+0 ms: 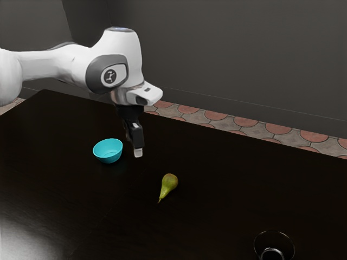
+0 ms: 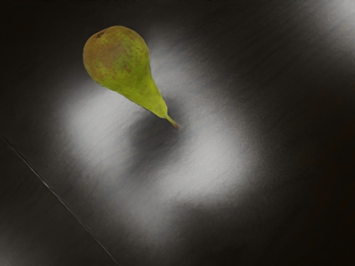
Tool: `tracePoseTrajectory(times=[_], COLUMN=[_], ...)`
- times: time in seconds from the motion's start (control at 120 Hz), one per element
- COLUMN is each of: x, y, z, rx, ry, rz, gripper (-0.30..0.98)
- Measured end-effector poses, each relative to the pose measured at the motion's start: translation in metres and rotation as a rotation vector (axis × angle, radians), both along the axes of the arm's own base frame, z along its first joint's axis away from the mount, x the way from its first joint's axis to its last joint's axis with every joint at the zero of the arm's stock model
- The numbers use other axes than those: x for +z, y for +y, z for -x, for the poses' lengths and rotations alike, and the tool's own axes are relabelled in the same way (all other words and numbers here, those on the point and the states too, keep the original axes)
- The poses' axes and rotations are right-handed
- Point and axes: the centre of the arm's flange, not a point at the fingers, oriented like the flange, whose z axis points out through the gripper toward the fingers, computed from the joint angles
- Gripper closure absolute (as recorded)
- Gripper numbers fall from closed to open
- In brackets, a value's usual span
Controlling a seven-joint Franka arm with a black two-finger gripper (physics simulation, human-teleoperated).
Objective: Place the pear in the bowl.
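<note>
I count one pear (image 1: 169, 183), one bowl (image 1: 108, 154) and one clear glass (image 1: 274, 248)

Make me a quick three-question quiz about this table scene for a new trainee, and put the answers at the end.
1. Multiple choice: what colour is the bowl? A: red. B: turquoise. C: yellow.
2. True or false: the pear lies on the table, outside the bowl.
3. Short answer: for the pear to go in the bowl, what should the tool probably do next?

Key: 1: B. 2: True. 3: Probably move over the pear, lower and grasp it.
</note>
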Motion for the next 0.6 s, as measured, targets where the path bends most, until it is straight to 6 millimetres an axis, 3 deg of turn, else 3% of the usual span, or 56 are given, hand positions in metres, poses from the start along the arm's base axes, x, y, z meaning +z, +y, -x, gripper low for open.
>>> tracePoseTrajectory(times=[0.133, 0.267, 0.433, 0.6], x=[-0.049, -0.100, -0.129, -0.163], y=[-0.015, -0.019, -0.029, -0.018], z=[-0.002, -0.021, -0.049, -0.068], rx=[0.101, 0.240, 0.393, 0.544], ry=[-0.009, -0.018, -0.066, -0.067], rz=[-0.010, 0.003, 0.042, 0.044], gripper=[0.00, 0.00, 0.00, 0.00])
